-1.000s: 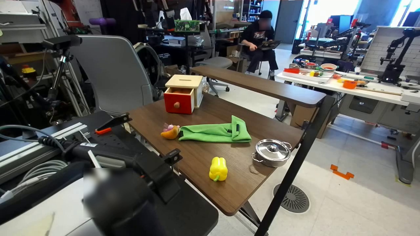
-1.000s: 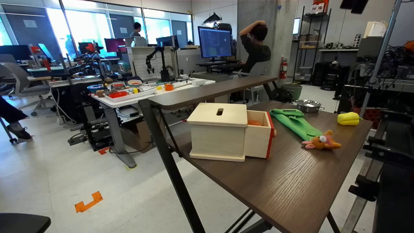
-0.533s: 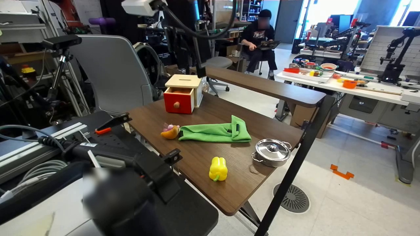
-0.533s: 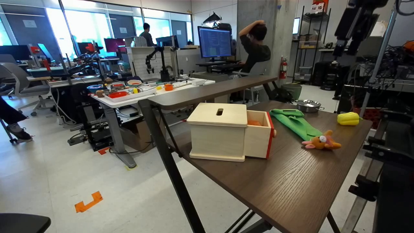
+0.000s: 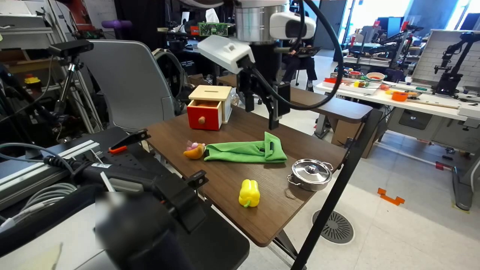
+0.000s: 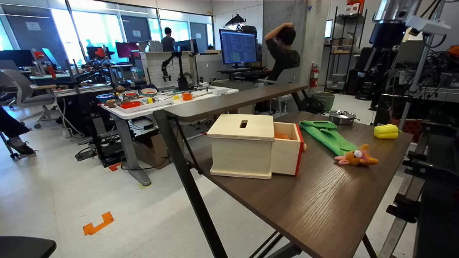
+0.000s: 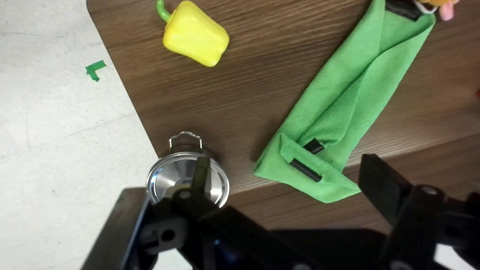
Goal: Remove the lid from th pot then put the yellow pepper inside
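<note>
The silvery lid (image 5: 312, 169) sits on the shiny metal pot (image 5: 314, 186) near the table's edge, in both exterior views. In the wrist view the lid (image 7: 168, 176) is partly covered by a finger (image 7: 201, 174). The bright yellow pepper (image 5: 249, 192) lies on the table beside the pot; it also shows in the wrist view (image 7: 197, 34) and in an exterior view (image 6: 386, 131). My gripper (image 5: 261, 115) is open and empty, in the air above the green cloth, apart from pot and pepper. In the wrist view its jaws (image 7: 285, 165) stand wide apart.
A green cloth (image 5: 240, 152) lies mid-table with a small orange plush toy (image 5: 194, 150) at its end. A wooden box with an open red drawer (image 5: 204, 116) stands farther off. A raised shelf (image 5: 330, 103) and a black post (image 5: 330, 198) edge the table near the pot.
The arm has come into view from above and lowered over the table, in an exterior view also moving right. Pot, lid, pepper, cloth and box have not moved.
</note>
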You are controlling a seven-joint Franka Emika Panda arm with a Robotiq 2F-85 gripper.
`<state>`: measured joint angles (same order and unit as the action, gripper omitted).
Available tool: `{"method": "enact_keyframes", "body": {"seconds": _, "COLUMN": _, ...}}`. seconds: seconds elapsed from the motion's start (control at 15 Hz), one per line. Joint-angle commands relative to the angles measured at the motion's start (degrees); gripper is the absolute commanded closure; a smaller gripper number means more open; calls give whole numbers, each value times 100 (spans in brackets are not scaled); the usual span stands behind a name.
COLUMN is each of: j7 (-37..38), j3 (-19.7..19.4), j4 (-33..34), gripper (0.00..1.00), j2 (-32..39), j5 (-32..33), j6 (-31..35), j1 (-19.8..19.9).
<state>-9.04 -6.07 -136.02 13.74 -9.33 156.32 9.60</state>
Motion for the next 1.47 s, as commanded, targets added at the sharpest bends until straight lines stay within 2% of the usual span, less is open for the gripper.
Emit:
{"method": "enact_keyframes", "body": {"seconds": 0.0, "j7": -522, "j3": 205, "j4": 855, "gripper": 0, "j2": 797, "j5": -424, "j6": -149, "j1": 487}}
{"method": "enact_keyframes", "body": {"seconds": 0.2, "j7": -662, "j3": 293, "j4": 1355, "gripper": 0, "j2": 1336, "j5": -482, "j6": -204, "j1": 858}}
{"method": "enact_keyframes", "body": {"seconds": 0.47, "j7": -444, "j3": 290, "j4": 1977, "gripper": 0, "j2": 2021, "j5": -369, "j6": -274, "j1": 1101}}
{"method": "enact_keyframes", "body": {"seconds": 0.87, "j7": -87, "j3": 288, "j4": 2840, "gripper": 0, "j2": 2756, "j5": -280, "j6": -535, "j1": 1072}}
{"method": "enact_keyframes", "body": {"seconds": 1.27, "j7": 193, "j3": 324, "j4": 3503, "gripper": 0, "j2": 3193, "j5": -302, "j6": -857, "j1": 1060}}
{"method": "enact_keyframes", "body": {"seconds": 1.33, "j7": 245, "j3": 305, "j4": 3578, "gripper": 24, "j2": 3239, "j5": -297, "j6": -903, "j1": 1042}}
{"method": "enact_keyframes", "body": {"seconds": 1.4, "j7": 234, "j3": 326, "j4": 3643, "gripper": 26, "j2": 3282, "j5": -303, "j6": -945, "j1": 1058}}
